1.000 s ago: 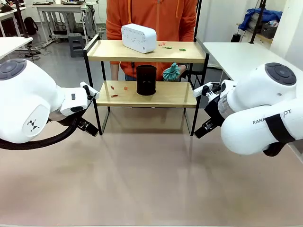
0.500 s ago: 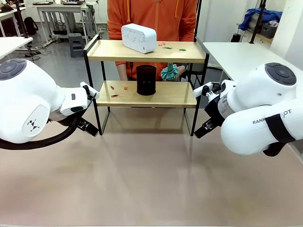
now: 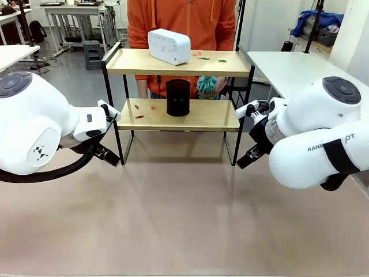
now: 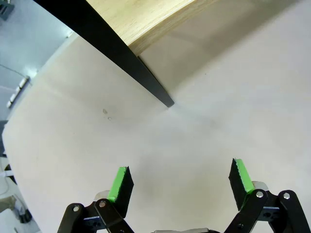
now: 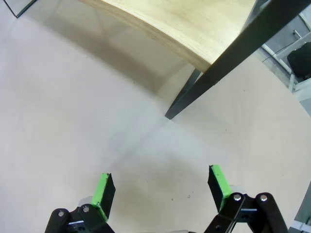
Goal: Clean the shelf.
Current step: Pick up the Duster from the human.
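Shelf (image 3: 132,62) stands at the far middle of the worktop (image 3: 184,219), between the two arms. A white box (image 3: 169,46) and green scraps (image 3: 221,60) lie on its top board, a black cylinder (image 3: 178,97) and red scraps (image 3: 138,107) on the lower. Behind it, the person's teal cloth (image 3: 207,84) has risen slightly since a second ago. Left jaws and right jaws stay spread and empty near the shelf's front legs.

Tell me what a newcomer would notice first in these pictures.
A two-board shelf stands across the table, a white box on top and a black cylinder below. Behind it a person in an orange top holds a teal cloth. The left claw and right claw hang open and empty near its legs.
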You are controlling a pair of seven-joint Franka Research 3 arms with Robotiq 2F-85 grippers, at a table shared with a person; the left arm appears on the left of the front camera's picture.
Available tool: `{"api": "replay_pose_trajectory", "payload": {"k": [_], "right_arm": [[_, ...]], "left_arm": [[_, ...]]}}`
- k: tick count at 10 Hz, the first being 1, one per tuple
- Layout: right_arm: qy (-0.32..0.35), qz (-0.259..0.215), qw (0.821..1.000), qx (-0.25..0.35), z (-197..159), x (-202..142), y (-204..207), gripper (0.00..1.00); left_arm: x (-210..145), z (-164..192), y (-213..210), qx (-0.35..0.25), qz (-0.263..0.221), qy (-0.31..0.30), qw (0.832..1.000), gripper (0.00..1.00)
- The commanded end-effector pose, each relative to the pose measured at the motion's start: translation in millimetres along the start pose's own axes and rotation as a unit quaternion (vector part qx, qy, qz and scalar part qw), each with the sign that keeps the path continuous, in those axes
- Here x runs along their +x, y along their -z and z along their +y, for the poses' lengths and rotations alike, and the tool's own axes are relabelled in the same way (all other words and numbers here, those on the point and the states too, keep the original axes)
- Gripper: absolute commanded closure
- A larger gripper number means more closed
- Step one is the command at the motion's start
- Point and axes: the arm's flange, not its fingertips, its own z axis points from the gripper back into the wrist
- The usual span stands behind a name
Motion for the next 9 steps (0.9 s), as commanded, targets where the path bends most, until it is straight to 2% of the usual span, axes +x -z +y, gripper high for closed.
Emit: {"api": "replay_pose_trajectory", "payload": {"k": [1, 9], "right_arm": [[0.0, 0.0, 1.0, 0.0, -0.1, 0.0, 0.0, 0.0], [0.0, 0.0, 1.0, 0.0, -0.1, 0.0, 0.0, 0.0]], "left_arm": [[0.1, -0.1, -0.1, 0.0, 0.0, 0.0, 1.0, 0.0], [0.1, -0.1, -0.1, 0.0, 0.0, 0.0, 1.0, 0.0]]}}
